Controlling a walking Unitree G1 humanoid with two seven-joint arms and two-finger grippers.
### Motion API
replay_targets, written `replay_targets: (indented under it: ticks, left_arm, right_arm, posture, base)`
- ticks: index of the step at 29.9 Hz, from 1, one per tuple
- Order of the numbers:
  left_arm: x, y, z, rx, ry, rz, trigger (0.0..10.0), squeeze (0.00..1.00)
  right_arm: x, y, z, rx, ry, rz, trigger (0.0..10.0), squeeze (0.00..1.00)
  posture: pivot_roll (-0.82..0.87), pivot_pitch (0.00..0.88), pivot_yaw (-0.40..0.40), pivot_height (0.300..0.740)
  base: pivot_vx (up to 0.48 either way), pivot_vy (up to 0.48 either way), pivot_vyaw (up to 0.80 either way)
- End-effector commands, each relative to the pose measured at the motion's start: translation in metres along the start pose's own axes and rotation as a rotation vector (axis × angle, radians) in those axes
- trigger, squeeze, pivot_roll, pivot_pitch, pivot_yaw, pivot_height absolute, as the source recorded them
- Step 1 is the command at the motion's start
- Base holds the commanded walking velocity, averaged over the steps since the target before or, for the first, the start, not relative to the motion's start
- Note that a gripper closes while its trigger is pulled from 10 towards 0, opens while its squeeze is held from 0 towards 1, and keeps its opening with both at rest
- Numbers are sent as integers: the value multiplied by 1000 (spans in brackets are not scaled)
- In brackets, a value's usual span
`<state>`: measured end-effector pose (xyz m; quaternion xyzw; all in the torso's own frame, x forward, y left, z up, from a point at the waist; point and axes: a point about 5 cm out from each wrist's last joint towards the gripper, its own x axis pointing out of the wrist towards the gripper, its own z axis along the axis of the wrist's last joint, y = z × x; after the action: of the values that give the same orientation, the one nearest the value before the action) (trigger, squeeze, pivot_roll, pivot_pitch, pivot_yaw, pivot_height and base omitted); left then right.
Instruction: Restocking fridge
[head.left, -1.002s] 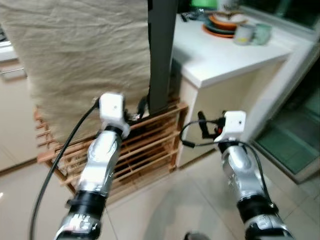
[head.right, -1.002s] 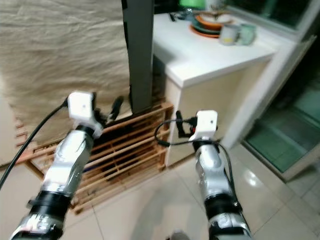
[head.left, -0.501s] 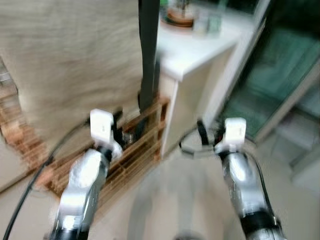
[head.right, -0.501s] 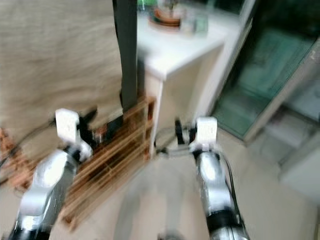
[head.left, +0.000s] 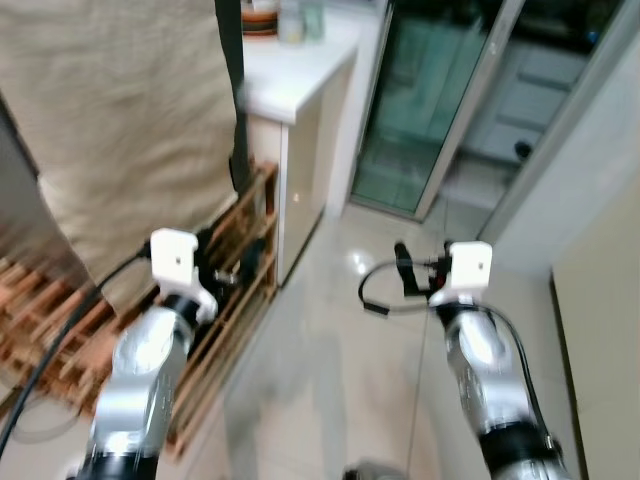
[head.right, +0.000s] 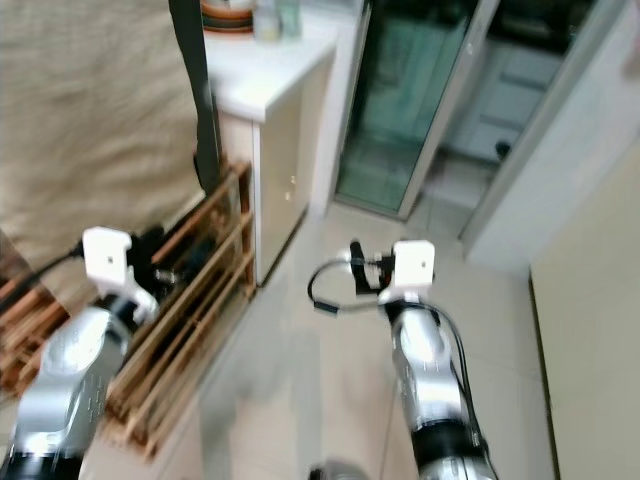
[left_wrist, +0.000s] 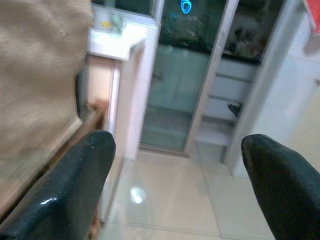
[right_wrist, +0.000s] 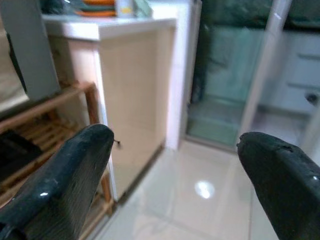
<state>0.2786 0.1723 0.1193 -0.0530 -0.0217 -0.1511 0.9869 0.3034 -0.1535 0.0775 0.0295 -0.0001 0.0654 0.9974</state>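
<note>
- The left gripper (left_wrist: 175, 185) is raised in front of the robot, over the right end of the wooden slatted rack (head.left: 215, 300); its two black fingers (left_wrist: 65, 190) stand wide apart with nothing between them.
- The right gripper (right_wrist: 175, 180) is held up at about the same height, over the pale tiled floor (head.left: 340, 330); its fingers (right_wrist: 55, 180) are also spread wide and hold nothing.
- The fridge is the big dark grey body at left with a beige cloth over its side; no item to be stocked can be made out in these pictures, so where that item is cannot be told.
- At far left a large beige cloth (head.left: 120, 110) hangs down, its lower edge over the wooden slatted rack, which sits low on the floor.
- The fridge's dark grey uncovered edge shows at the cloth's right edge, between the cloth and a white counter (head.left: 295, 75).
- On the far end of the counter sits a stack of plates (head.left: 262, 22) with an orange rim, with pale cups (head.left: 300, 20) just beside it; the blur hides finer detail.
- The counter's side is a cream cabinet panel (right_wrist: 135, 95) that reaches down to the floor, just right of the rack.
- To the far right of the counter stands a glass sliding door (head.left: 430, 90) with a pale frame, greenish behind the glass.
- A light spot reflects on the glossy floor near the door (head.left: 358, 262).
- The head views are blurred.
</note>
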Motion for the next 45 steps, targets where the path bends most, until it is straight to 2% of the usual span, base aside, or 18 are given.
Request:
replay_targets:
  ticks: [1, 5, 6, 9, 15, 16, 17, 19, 23, 24, 26, 27, 28, 29, 32, 35, 41, 45]
  left_arm:
    - [4, 5, 12, 17, -51, 32, 10000, 0]
    - [12, 16, 29, 46, -109, 112, 10000, 0]
    - [18, 22, 41, 64, -137, 152, 10000, 0]
    - [25, 26, 51, 96, -145, 175, 10000, 0]
    - [22, 32, 41, 132, -108, 223, 10000, 0]
    - [13, 36, 31, 112, -73, 248, 10000, 0]
    - [13, 36, 31, 112, -73, 248, 10000, 0]
    - [-13, 43, 6, 75, 17, 276, 10000, 0]
    - [-73, 44, -14, 83, 69, 300, 10000, 0]
    - [-80, 39, -13, 94, 62, 311, 10000, 0]
    - [-84, 31, -7, 111, 27, 316, 10000, 0]
    - [-81, 28, -2, 111, -7, 350, 10000, 0]
    - [-68, 27, 8, 75, -61, 393, 10000, 0]
    - [-68, 27, 8, 75, -61, 393, 10000, 0]
    - [-37, 28, 28, 10, -149, 455, 10000, 0]
    - [-30, 27, 33, 37, -157, 442, 10000, 0]
    - [-26, 27, 33, 30, -152, 437, 10000, 0]
    - [-12, 29, 46, 32, -193, 453, 10000, 0]
  right_arm:
    - [2, 1, 2, 1, -5, 4, 10000, 0]
    - [6, 3, 5, 1, -14, 17, 10000, 0]
    - [9, 4, 9, 3, -27, 28, 10000, 0]
    - [13, 6, 13, 6, -38, 38, 10000, 0]
    - [17, 13, 21, 4, -68, 52, 10000, 0]
    - [14, 14, 25, 9, -92, 44, 10000, 0]
    - [14, 14, 25, 9, -92, 44, 10000, 0]
    - [-1, 14, 30, 3, -116, 48, 10000, 0]
    - [-42, 12, 33, -78, -140, 123, 10000, 0]
    - [-46, 10, 35, -82, -154, 129, 10000, 0]
    - [-49, 8, 40, -88, -181, 128, 10000, 0]
    - [-47, 6, 43, -85, -202, 116, 10000, 0]
    - [-42, 4, 45, -60, -214, 82, 10000, 0]
    - [-42, 4, 45, -60, -214, 82, 10000, 0]
    - [-24, 5, 45, 30, -200, 5, 10000, 0]
    - [-16, 7, 47, 44, -196, -2, 10000, 0]
    - [-10, 11, 47, 35, -190, 22, 10000, 0]
    - [-5, 12, 42, -19, -153, 63, 10000, 0]
  posture:
    - [-124, 0, -18, 740]
    - [-123, 0, -17, 740]
    - [-120, 0, -18, 740]
    - [-117, 0, -15, 740]
    - [-117, 0, -1, 740]
    - [-119, 0, 3, 740]
    - [-119, 0, 3, 740]
    - [-121, 0, 1, 740]
    - [-110, 0, -23, 740]
    - [-113, 0, -24, 740]
    - [-113, 0, -26, 740]
    - [-106, 0, -34, 740]
    - [-104, 0, -36, 740]
    - [-104, 0, -36, 740]
    - [-99, 0, -36, 740]
    - [-100, 0, -28, 740]
    - [-104, 0, -25, 740]
    - [-113, 0, -23, 740]
  base:
    - [0, 431, 0]
    - [0, 108, 0]
    - [0, 0, 0]
    - [0, 0, 0]
    - [0, 0, 0]
    - [0, 0, 0]
    - [0, 0, 0]
    - [0, 0, 0]
    - [0, 0, 0]
    - [0, 0, 0]
    - [0, 0, 0]
    - [0, 0, 0]
    - [0, 0, 0]
    - [0, 0, 0]
    - [0, 0, 0]
    - [0, 0, 0]
    - [0, 0, 0]
    - [342, 337, 302]
